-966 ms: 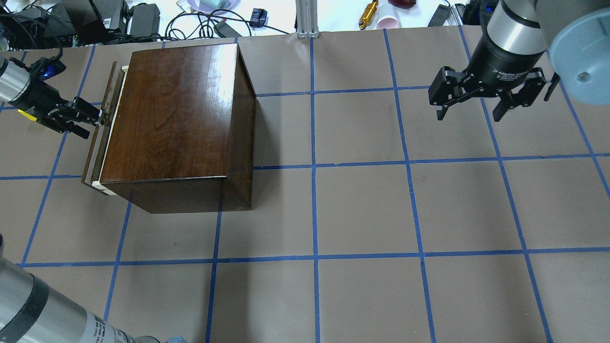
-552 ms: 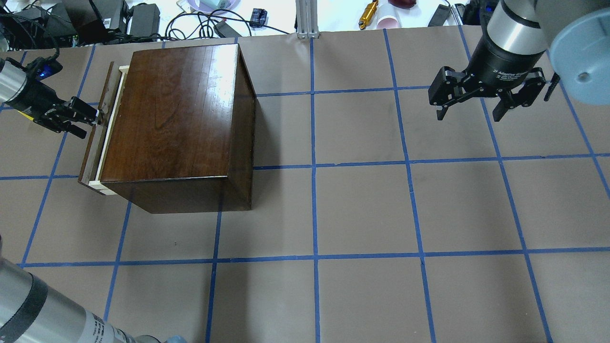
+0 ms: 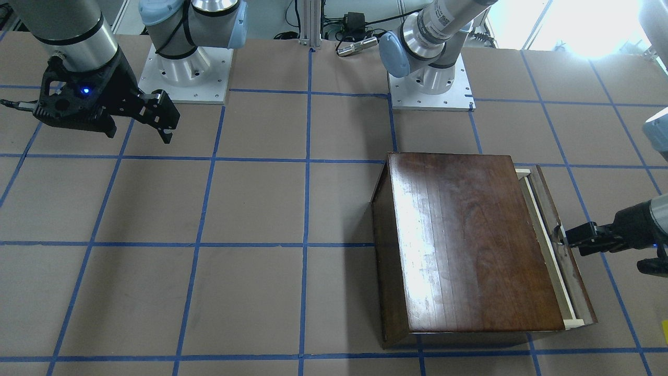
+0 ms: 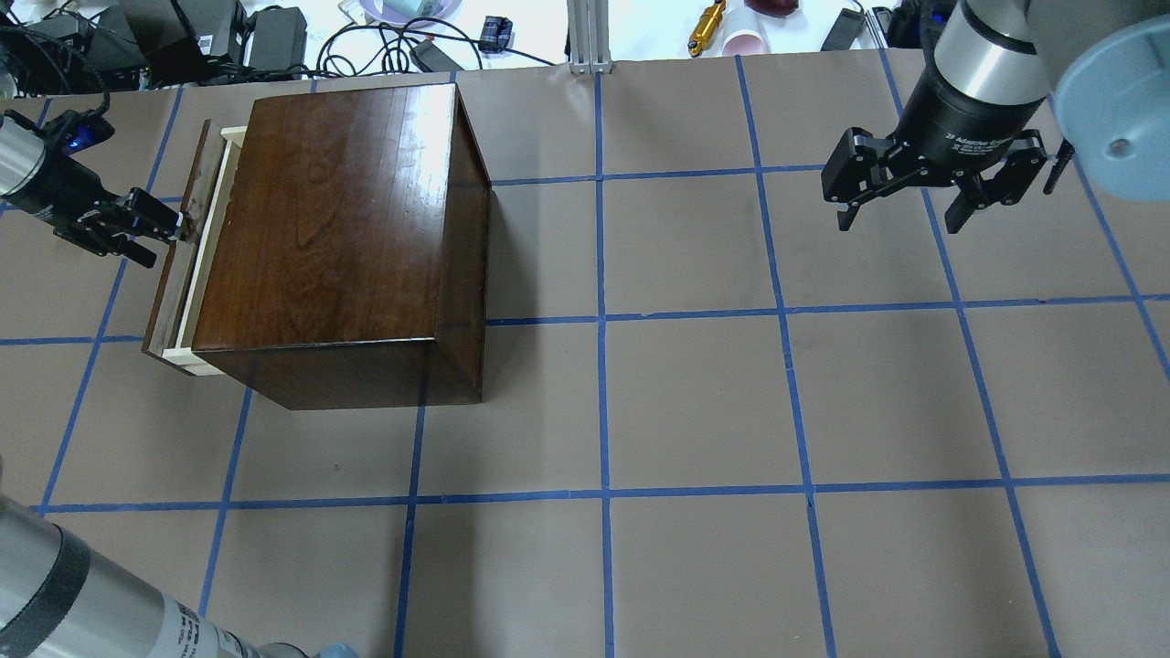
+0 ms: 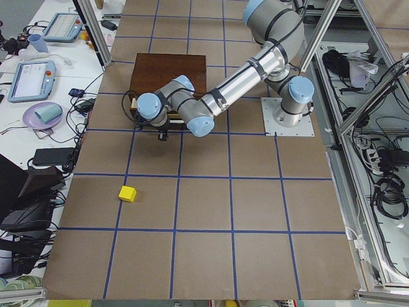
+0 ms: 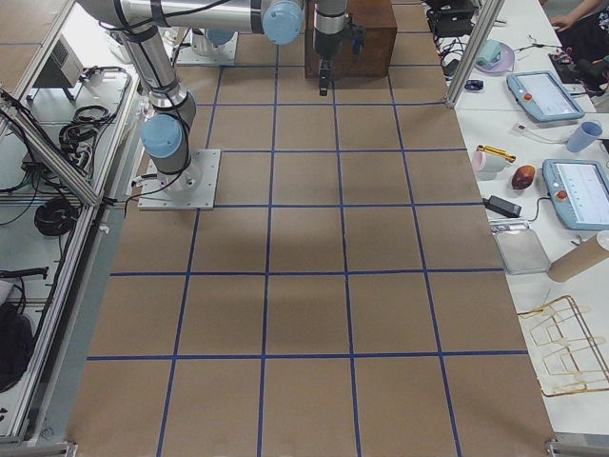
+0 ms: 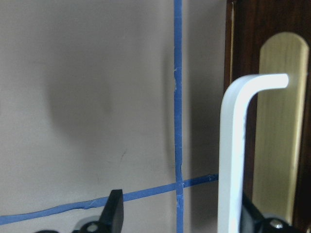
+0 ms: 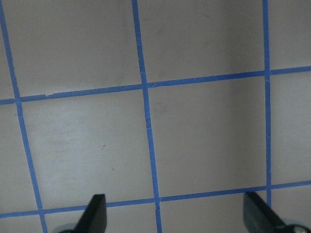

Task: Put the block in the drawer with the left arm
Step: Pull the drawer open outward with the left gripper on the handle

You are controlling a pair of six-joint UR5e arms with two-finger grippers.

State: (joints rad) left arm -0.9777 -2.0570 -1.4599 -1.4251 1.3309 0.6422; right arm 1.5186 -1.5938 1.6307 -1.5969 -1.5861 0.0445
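A table (image 4: 695, 402) covered in brown paper is marked off into squares by blue tape (image 4: 601, 320). A dark brown wooden box (image 4: 338, 228) is set on its left part, toward the far side from the robot. A small yellow block (image 5: 128, 193) is laid further left, well apart from the box. Two white plates (image 3: 182, 78) are fixed along the robot's edge.

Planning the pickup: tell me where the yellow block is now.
In the exterior left view the block lies on the table, apart from the drawer, nearer the camera.
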